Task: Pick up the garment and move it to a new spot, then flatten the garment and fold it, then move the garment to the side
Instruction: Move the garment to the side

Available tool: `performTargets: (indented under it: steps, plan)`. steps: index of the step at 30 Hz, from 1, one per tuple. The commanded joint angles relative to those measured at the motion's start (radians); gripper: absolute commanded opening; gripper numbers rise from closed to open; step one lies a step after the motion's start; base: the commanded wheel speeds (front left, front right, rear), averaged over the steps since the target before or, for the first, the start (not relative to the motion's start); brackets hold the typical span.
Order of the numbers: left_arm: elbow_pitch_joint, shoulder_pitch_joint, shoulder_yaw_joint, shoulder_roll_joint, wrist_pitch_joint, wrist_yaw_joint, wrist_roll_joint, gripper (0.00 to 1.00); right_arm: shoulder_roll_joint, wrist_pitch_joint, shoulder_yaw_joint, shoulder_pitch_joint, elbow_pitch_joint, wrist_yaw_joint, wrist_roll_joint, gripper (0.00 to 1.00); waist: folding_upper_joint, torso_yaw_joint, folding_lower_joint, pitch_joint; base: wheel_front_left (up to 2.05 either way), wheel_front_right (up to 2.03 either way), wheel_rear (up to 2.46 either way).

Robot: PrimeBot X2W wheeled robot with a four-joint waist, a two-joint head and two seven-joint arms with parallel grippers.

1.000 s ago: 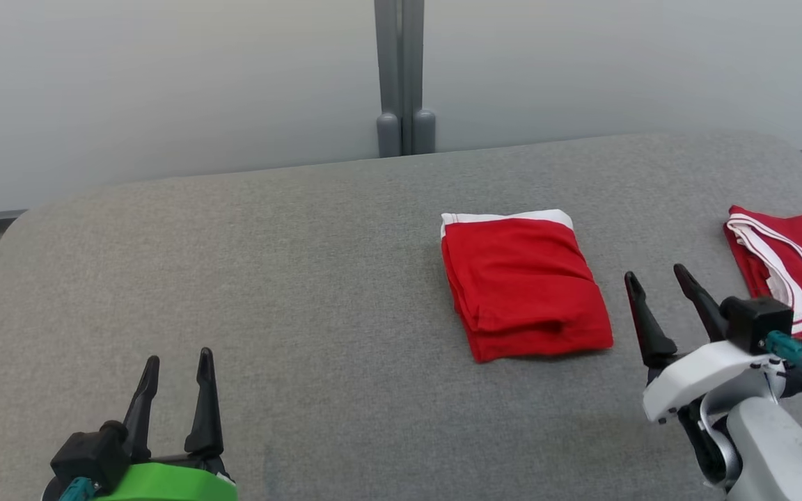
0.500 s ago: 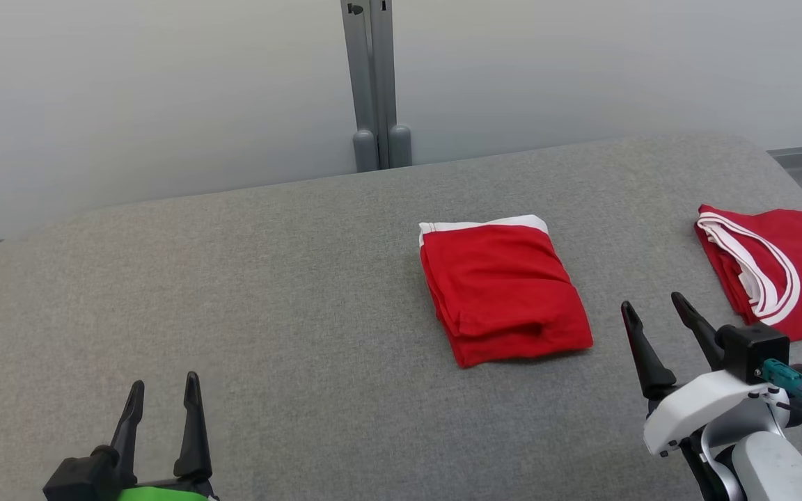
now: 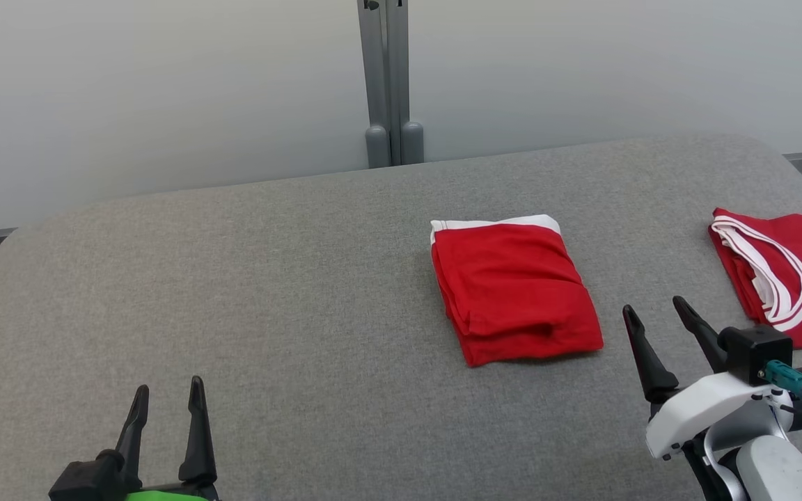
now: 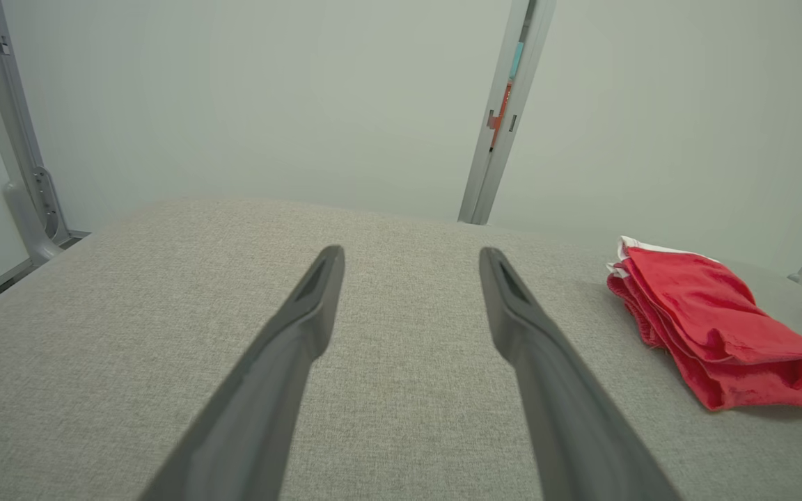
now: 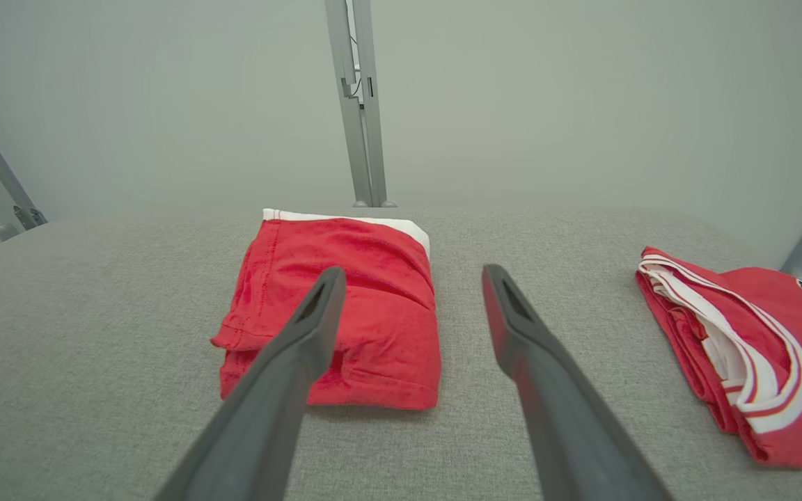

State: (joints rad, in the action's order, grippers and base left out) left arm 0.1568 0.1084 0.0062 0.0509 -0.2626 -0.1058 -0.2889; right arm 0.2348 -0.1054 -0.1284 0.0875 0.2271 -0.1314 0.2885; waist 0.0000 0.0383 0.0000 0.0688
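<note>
Head view, near to far: where do the fingers stand?
— Left fingers (image 3: 198, 431) are spread above bare counter (image 3: 269, 313), holding nothing. Right fingers (image 3: 642, 348) are spread too, and empty. The folded red garment (image 3: 516, 289) lies flat on the counter just beyond their tips and to their left, not touching them.
— So what could go wrong?
— I judge that the move to the side is what remains. If the right fingers bite only the top layers at the near edge, the lower layers hang or drag on the cloth-covered counter and the fold opens. A shallow pinch could slip off altogether.
— Anything farther out?
— A red jersey (image 3: 784, 278) with white trim lies beyond the right fingers, to their right. Carried that way carelessly, the garment could land on the jersey, or the fingers could snag it.
</note>
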Motion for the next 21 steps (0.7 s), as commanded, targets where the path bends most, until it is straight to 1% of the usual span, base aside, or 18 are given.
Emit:
performTargets:
  steps: [1, 11, 21]
  plan:
    - [-0.004, 0.001, 0.002, 0.000, -0.002, 0.004, -0.003, 1.00, -0.001, 0.003, 0.003, -0.009, -0.007, 0.002, 0.000, 1.00, 0.0000, 0.000, 0.0000, 0.000, 0.00, 0.00, 0.00]
    - [-0.007, -0.003, 0.006, 0.000, -0.002, 0.006, 0.005, 1.00, -0.016, 0.013, 0.002, -0.009, -0.013, 0.002, -0.005, 1.00, 0.0000, -0.003, 0.0000, -0.004, 0.00, 0.00, 0.00]
    - [-0.010, -0.024, 0.002, 0.006, -0.002, 0.015, 0.088, 1.00, -0.011, 0.013, -0.001, 0.015, -0.007, 0.002, -0.011, 1.00, 0.0000, -0.036, 0.0000, -0.026, 0.00, 0.00, 0.00]
